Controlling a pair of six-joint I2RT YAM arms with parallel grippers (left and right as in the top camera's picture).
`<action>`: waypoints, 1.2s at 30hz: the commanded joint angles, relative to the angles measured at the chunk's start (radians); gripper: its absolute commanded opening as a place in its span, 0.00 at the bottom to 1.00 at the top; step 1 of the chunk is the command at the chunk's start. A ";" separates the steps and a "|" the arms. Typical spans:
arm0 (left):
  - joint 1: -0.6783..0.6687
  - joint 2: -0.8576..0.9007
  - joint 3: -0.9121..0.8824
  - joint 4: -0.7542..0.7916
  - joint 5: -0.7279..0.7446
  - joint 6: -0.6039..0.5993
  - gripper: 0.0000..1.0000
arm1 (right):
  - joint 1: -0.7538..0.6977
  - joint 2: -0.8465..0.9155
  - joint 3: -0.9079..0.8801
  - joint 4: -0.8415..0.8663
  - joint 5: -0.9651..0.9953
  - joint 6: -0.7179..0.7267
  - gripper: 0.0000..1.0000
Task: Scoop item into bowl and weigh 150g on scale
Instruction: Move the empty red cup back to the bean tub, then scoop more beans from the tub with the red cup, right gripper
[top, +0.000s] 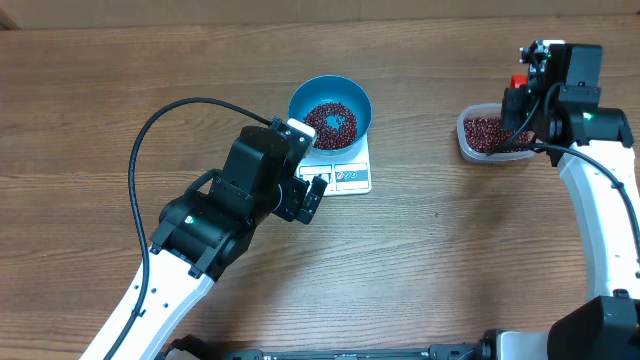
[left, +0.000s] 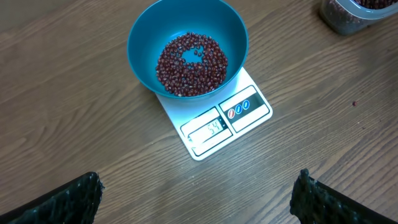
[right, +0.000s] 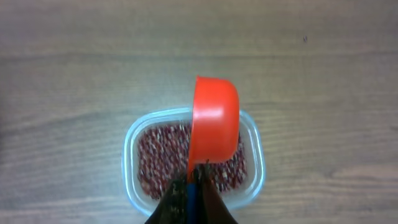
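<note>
Beans (left: 191, 65), small and dark red, are heaped in the bottom of a round blue bowl (left: 143, 43), which is set on the rear part of a white scale (left: 256, 102) at the upper centre of the left wrist view. The scale is seen skewed there, with its display edge turned toward the lower right. The left gripper (left: 196, 190) is held wide open near the scale, with nothing between its fingers. At the far right of the overhead view, more beans are kept in a clear tub (right: 256, 155). The right gripper (right: 193, 193) is clamped on the handle of an orange scoop (right: 214, 118). The scoop's long axis is run up the right wrist frame, cup end uppermost, over the tub. A brown wood-grain table (top: 100, 80) is seen beneath everything.
</note>
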 joint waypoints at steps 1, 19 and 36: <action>0.005 0.005 0.002 0.000 0.002 -0.010 1.00 | -0.002 -0.016 0.014 -0.023 0.036 -0.011 0.04; 0.005 0.005 0.002 0.000 0.002 -0.010 1.00 | -0.002 0.095 -0.027 -0.019 0.069 -0.041 0.04; 0.005 0.005 0.002 0.000 0.002 -0.010 1.00 | -0.002 0.240 -0.027 -0.036 0.063 -0.040 0.04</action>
